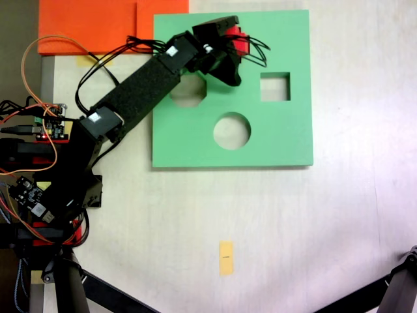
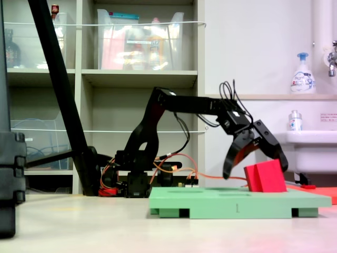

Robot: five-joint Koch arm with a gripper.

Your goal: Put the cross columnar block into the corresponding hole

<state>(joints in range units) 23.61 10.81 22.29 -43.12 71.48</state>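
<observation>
The red cross columnar block point(image 1: 242, 44) point(image 2: 266, 176) rests tilted on the far part of the green foam board point(image 1: 195, 140) point(image 2: 210, 203). My black gripper point(image 1: 233, 52) point(image 2: 255, 169) hangs over it, open. Its jaws are spread wide, one on either side of the block, and seem not to press it. An octagonal cutout point(image 1: 189, 91), a round cutout point(image 1: 232, 130) and a square cutout point(image 1: 275, 87) show in the board. The corresponding hole is hidden beneath the gripper and the block. How deep the block sits, I cannot tell.
An orange sheet point(image 1: 98, 26) lies beside the board's far left corner. Circuit boards and loose wires point(image 1: 45, 124) crowd the arm's base. A yellow tag point(image 1: 226, 257) is stuck on the table nearer the front. Black tripod legs point(image 1: 391, 290) point(image 2: 63, 89) stand at the edges.
</observation>
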